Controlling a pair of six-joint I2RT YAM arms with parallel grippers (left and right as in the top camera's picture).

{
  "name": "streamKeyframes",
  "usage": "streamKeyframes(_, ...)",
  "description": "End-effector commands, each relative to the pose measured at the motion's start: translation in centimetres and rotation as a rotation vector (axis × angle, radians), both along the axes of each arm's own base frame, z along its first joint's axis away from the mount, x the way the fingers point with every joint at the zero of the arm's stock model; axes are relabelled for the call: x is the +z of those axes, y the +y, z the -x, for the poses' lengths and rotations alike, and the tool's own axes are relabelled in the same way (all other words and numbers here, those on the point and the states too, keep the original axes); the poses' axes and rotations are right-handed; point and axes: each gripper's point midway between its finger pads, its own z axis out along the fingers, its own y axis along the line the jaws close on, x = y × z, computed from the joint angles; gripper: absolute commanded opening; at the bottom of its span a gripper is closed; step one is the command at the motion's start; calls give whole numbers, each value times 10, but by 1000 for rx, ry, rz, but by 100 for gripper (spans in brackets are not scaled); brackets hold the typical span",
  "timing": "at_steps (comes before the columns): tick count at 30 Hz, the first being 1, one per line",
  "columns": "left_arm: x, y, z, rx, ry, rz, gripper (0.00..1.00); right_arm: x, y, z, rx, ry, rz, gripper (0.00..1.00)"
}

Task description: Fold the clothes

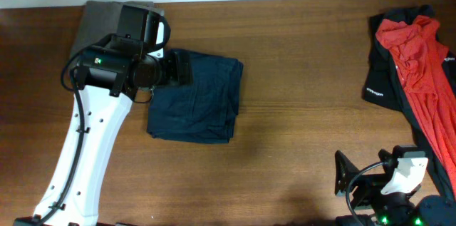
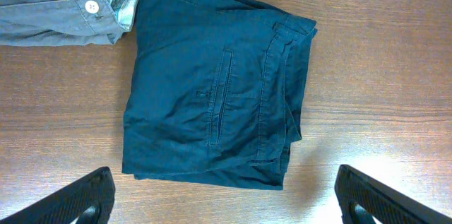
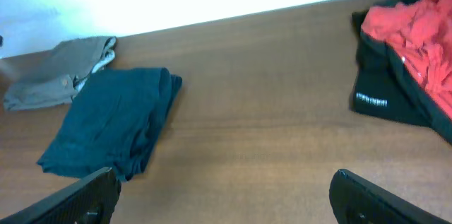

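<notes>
A dark navy garment (image 1: 203,101) lies folded in a rectangle left of the table's middle, its back pocket showing (image 2: 212,90). Olive-grey trousers (image 2: 56,5) with a small button (image 2: 90,6) lie folded at the back left, touching the navy garment's corner and partly hidden under my left arm in the overhead view. My left gripper (image 2: 226,199) hovers open above the navy garment's edge, holding nothing. A red-and-black top (image 1: 413,55) lies crumpled at the far right. My right gripper (image 3: 226,199) is open and empty over bare wood near the front right.
The wooden table (image 1: 299,76) runs back to a white wall. In the right wrist view the navy garment (image 3: 113,128) and olive-grey trousers (image 3: 60,75) lie far left, and the red-and-black top (image 3: 413,61) far right.
</notes>
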Motion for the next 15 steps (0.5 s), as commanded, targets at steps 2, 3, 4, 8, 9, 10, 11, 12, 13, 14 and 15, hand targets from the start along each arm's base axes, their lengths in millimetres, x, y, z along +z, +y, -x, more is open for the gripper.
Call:
streamKeyframes(2, 4, 0, 0, -3, -14, -2, 99, 2, -1, -5, 42, -56, 118, 99)
streamKeyframes(3, 4, 0, 0, -3, -14, -2, 99, 1, -1, -8, 53, -63, 147, 99)
streamKeyframes(4, 4, 0, 0, -3, -14, -2, 99, -2, -1, -10, 64, -67, 173, 99)
streamKeyframes(8, 4, 0, 0, -3, -14, -2, 99, -16, -1, -23, 75, -104, 210, 99)
streamKeyframes(9, 4, 0, 0, -3, -14, -2, 99, -19, -1, -27, 73, -120, 210, 99)
streamKeyframes(10, 4, 0, 0, -3, -14, -2, 99, -23, 0, -32, 73, -136, 210, 99)
streamKeyframes(11, 4, 0, 0, -3, -14, -2, 99, -28, 0, -37, 74, -155, 207, 99)
streamKeyframes(12, 4, 0, 0, -3, -14, -2, 99, -32, 1, -41, 72, -171, 201, 99)
streamKeyframes(13, 4, 0, 0, -3, -14, -2, 99, -37, 2, -45, 76, -187, 199, 99)
streamKeyframes(14, 4, 0, 0, -3, -14, -2, 99, -42, 2, -49, 77, -199, 199, 99)
streamKeyframes(15, 4, 0, 0, -3, -14, -2, 99, -46, 2, -52, 75, -213, 200, 99)
